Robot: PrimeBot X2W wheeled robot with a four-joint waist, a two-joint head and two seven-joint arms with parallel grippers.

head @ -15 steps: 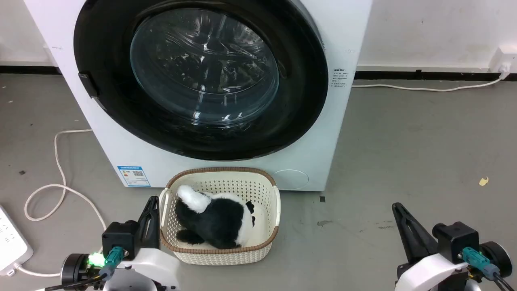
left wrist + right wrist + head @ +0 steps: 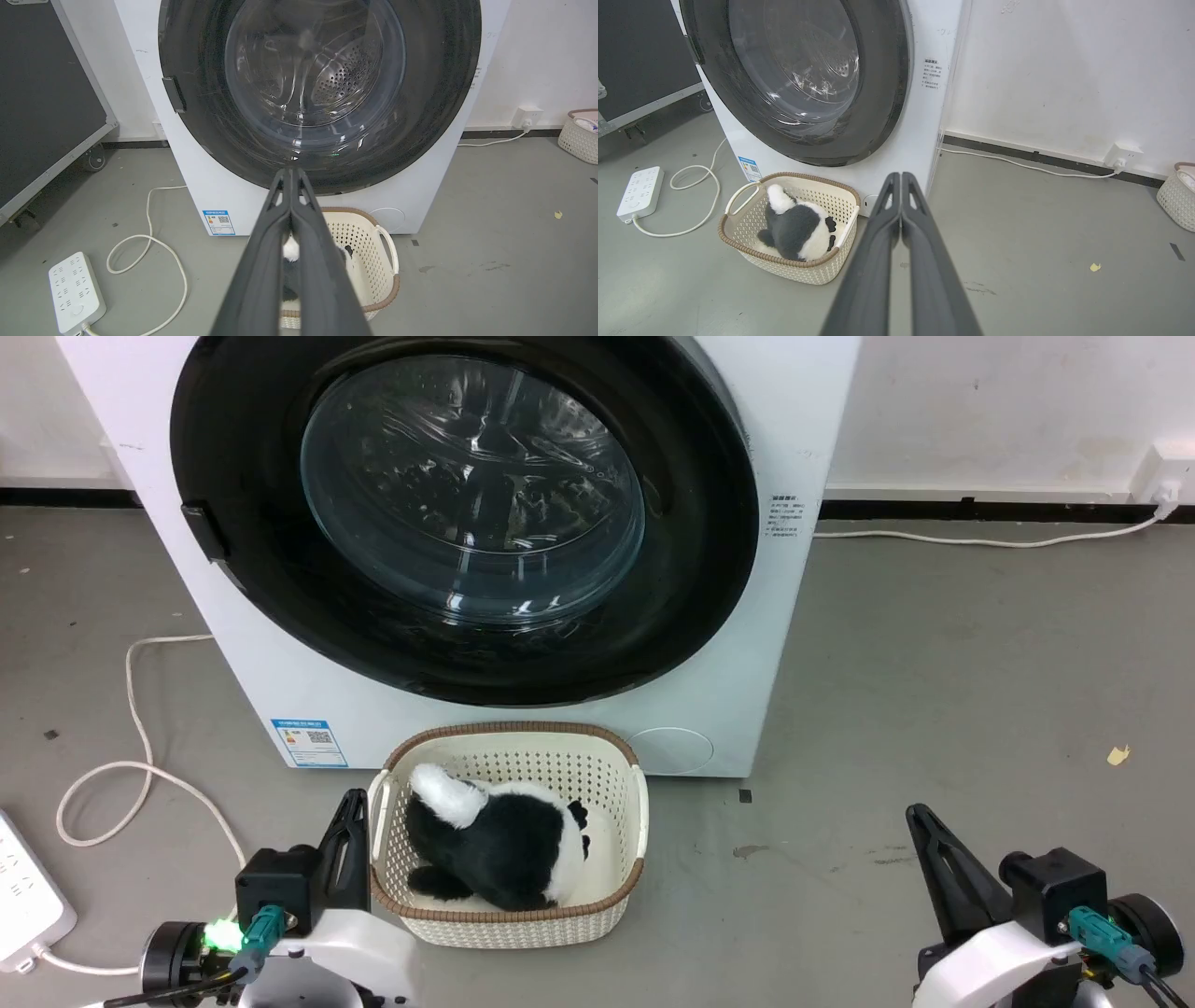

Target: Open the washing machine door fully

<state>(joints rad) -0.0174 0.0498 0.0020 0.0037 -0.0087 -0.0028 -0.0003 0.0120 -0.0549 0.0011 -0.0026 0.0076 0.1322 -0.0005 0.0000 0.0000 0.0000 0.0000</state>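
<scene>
Since the washing machine door (image 2: pixel 467 513) sits shut, flush against the washing machine (image 2: pixel 803 420), opening has not begun; the next move likely calls for hooking the dark tab (image 2: pixel 203 532) on its left rim; left gripper (image 2: pixel 353 800) and right gripper (image 2: pixel 915 812) hang low, jaws pressed together, empty; a basket (image 2: pixel 509 730) holding a plush toy (image 2: pixel 495 849) stands just before the machine on grey floor (image 2: pixel 934 663).

Under washing machine door (image 2: pixel 471 490): basket (image 2: pixel 523 929) in way; floor (image 2: pixel 934 691) rightward open.
</scene>
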